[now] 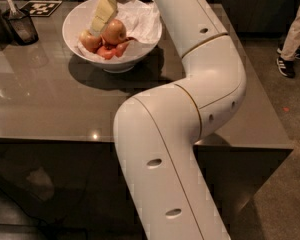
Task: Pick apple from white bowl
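Observation:
The apple (115, 32), round and reddish-orange, lies in the white bowl (72, 31) at the back left of the table, on crumpled white paper (140, 20). A smaller yellowish apple (90, 40) lies to its left and small bright-red fruits (110, 50) in front of it. My gripper (102, 16) reaches down from the top edge into the bowl. Its cream tip sits just left of the apple's top, above the gap between the two apples. My white arm (190, 109) bends across the middle of the view.
The bowl stands on a dark grey table (50, 99). A black holder with utensils (20, 25) stands at the far left, with a black-and-white marker tag (42, 7) behind it. A person's legs (292, 39) stand at the right beyond the table's edge.

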